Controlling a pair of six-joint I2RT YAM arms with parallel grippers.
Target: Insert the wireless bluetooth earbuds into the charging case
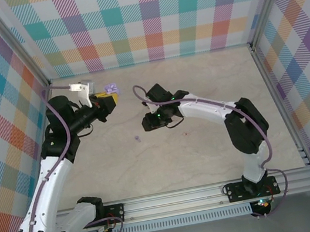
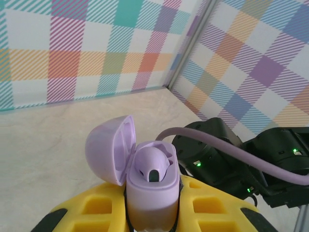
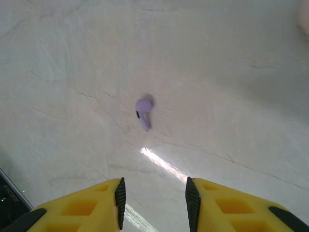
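Over the left side of the table (image 1: 209,154), we see the left end effector (image 2: 152,215) up in the air, closed tight on the charging case (image 2: 150,191). The case is light purple. It stands up straight between the two yellow fingers (image 2: 94,210), which press on its sides. Its round lid (image 2: 108,150) is flipped open and leans to the left. Inside the case we see one purple earbud (image 2: 152,163) sitting in its little hole. Behind the case is a wall (image 2: 72,48) with bright squares of many colors. Near the middle of the table, the right end effector (image 3: 153,195) hangs above the table and points down. Its two yellow fingers are apart, and nothing is in the gap between them. So it is open and holds nothing. A second purple earbud (image 3: 144,112) lies by itself on the table, a little way in front of those fingers. It touches no finger. From above, we see it near the right end effector and well apart from the case.
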